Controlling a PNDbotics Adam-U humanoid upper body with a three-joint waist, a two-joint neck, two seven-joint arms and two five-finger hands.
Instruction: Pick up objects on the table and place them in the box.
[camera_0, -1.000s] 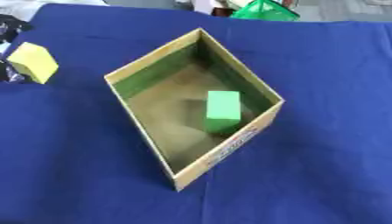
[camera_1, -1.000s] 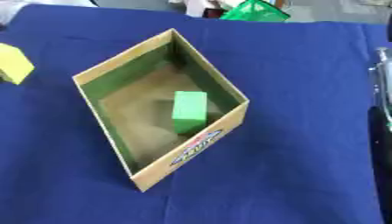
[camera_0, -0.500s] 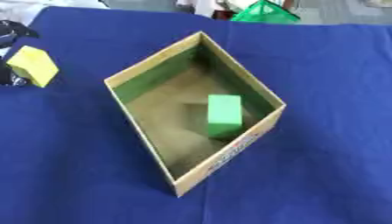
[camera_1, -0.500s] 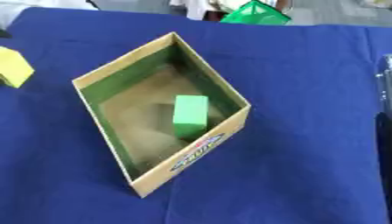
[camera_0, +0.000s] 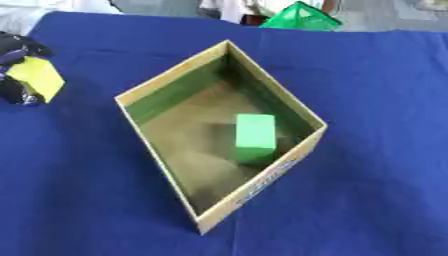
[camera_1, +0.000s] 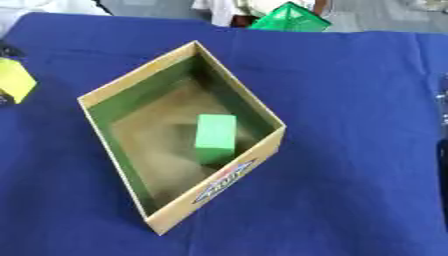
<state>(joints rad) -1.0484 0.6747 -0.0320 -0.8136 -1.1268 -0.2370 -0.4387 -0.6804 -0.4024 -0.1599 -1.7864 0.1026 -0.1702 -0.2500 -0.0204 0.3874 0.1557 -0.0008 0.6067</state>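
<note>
While most of the scene is a blue tablecloth (camera_0: 376, 100), the robot's left hand (camera_0: 17, 70) shows only at the far left edge of the left eye view, black and partly cut off. Its dark fingers (camera_0: 26, 49) curl around a yellow block (camera_0: 37, 79), one above the block's top edge and more of the hand below and behind it. The block is tilted, with one corner pointing down.

Well to the right of that hand, near the middle of the table, sits an open cardboard box (camera_0: 175, 71), turned so its corners point toward and away from the camera. Its inner walls look green. A green block (camera_0: 255, 136) lies inside on the brown floor, toward the right-hand wall. Printed lettering on the box's near outer side (camera_1: 226, 181) is too blurred to read.

At the right edge of the right eye view, a thin dark strip (camera_1: 443, 150) may be part of the right arm; whether its hand is open or closed cannot be told. Beyond the far table edge stands a green object (camera_1: 292, 19), partly cut off.
</note>
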